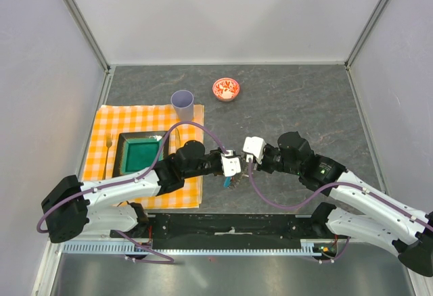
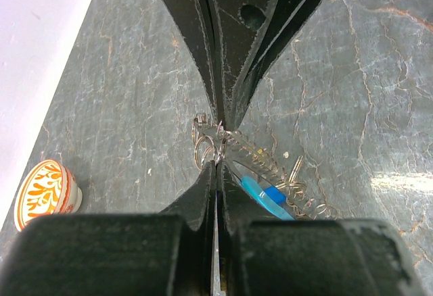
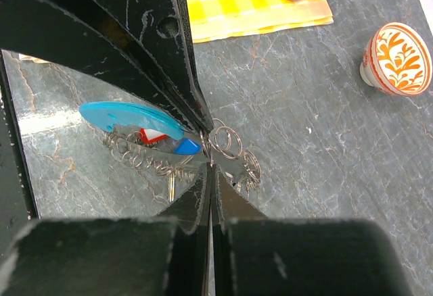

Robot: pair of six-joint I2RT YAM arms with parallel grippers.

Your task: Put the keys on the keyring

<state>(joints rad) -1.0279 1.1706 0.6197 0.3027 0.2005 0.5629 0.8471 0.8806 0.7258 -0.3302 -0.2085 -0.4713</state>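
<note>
- counter (image 1: 304,107): dark grey, marbled with pale veins.
- cloth (image 1: 135,117): yellow-and-white check.
- bowl (image 1: 226,89): white with an orange-red branching pattern.
- cup (image 1: 183,103): pale lilac.
- tray (image 1: 141,154): green inside, black rim.
- keyring (image 3: 128,115): light-blue crescent.
- keys (image 3: 142,155): silvery; blue tag (image 3: 188,146), red tag (image 3: 152,135).

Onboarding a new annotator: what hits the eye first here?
The left gripper and right gripper meet at the near centre of the table, both shut on one tangle of keys and small rings. The keyring, with its light-blue crescent, stands out there; a yellow checked cloth lies to the left.
</note>
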